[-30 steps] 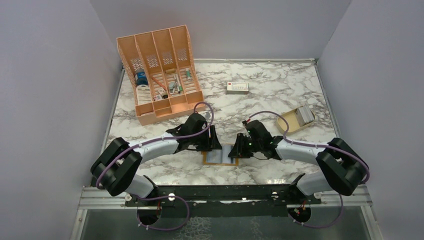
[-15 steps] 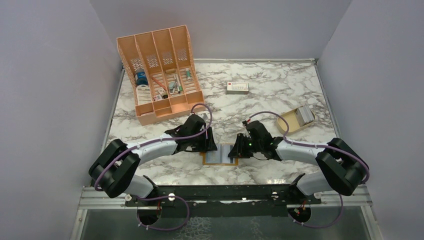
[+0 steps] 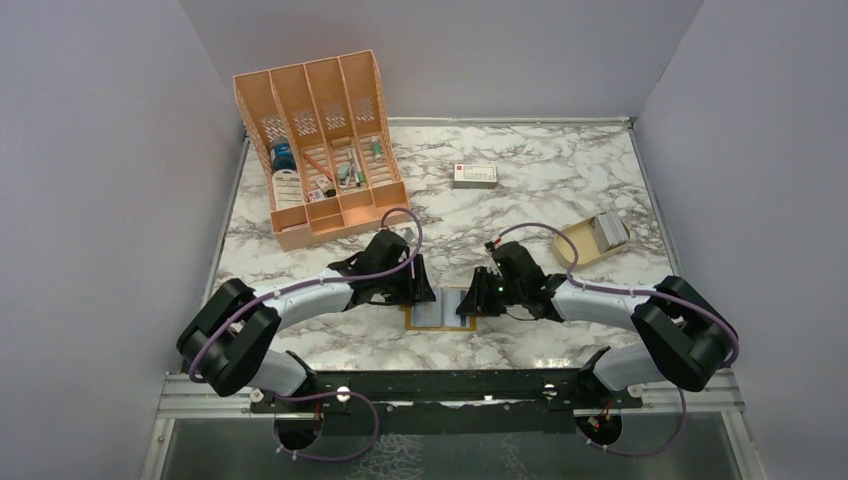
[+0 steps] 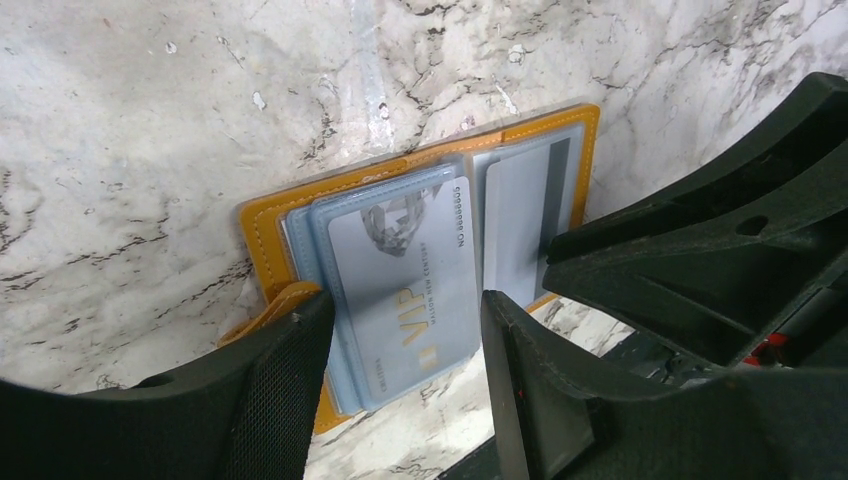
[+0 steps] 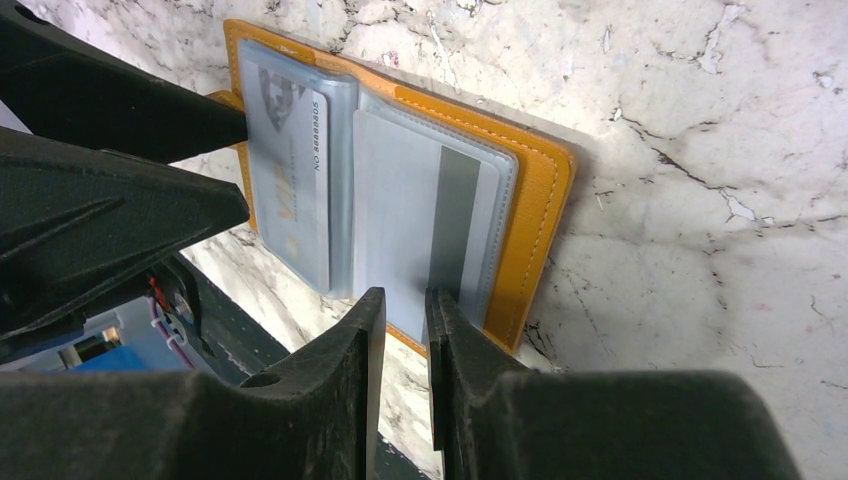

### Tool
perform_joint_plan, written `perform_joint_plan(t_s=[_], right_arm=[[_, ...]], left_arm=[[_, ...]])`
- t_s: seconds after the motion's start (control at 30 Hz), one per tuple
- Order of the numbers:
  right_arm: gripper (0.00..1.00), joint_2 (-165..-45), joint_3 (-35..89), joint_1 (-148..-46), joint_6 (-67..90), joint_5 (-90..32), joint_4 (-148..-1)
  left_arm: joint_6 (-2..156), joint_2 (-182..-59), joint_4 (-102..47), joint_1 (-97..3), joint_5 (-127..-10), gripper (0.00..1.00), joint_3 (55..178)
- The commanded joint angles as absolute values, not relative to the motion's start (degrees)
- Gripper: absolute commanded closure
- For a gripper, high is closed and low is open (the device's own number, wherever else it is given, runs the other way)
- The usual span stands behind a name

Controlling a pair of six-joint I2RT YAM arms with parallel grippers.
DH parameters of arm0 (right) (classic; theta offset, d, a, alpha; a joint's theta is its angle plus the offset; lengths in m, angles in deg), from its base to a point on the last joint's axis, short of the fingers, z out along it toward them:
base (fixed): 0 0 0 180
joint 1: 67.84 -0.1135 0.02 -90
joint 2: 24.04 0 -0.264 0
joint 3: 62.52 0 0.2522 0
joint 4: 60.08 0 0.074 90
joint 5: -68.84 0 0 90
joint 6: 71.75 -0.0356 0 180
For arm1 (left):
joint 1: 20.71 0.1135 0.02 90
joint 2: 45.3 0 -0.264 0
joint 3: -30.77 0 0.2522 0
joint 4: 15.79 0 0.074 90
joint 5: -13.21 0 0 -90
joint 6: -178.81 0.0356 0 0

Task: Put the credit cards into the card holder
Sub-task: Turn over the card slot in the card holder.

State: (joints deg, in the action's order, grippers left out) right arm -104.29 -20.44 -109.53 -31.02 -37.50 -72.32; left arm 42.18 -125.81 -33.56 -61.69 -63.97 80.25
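Note:
The mustard-orange card holder [image 3: 440, 310] lies open on the marble between my two grippers. In the left wrist view a grey VIP credit card [image 4: 400, 250] sits in its left grey-blue sleeve. A second card with a dark stripe [image 5: 440, 215] sits in the right sleeve. My left gripper [image 4: 405, 320] is open, its fingers either side of the VIP card's near end. My right gripper [image 5: 427, 300] hovers at the near edge of the striped card, its jaws a narrow gap apart with nothing between them. More grey cards [image 3: 607, 230] rest in the tan dish.
The tan oval dish [image 3: 585, 248] sits at the right. A white box with a red mark [image 3: 474, 175] lies at the back centre. A large orange desk organiser [image 3: 320, 140] stands at the back left. Each wrist view shows the other gripper close by.
My left gripper has shifted slightly to the left over the holder's left side. The right gripper and the card holder have not visibly moved.

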Motion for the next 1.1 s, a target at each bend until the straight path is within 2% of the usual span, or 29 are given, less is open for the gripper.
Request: perform_joint_plan(t_s=[0.0, 1.07], right_arm=[[0.78, -104.89, -21.64, -109.93, -30.35, -35.67, -72.17], [0.78, -105.52, -21.69, -109.89, -30.30, -35.90, -71.30]], left_arm=[[40.42, -123.31, -31.30, -61.43, -60.95, 0.42, 79.47], [35.73, -120.88, -23.64, -61.47, -54.12, 0.43, 78.27]])
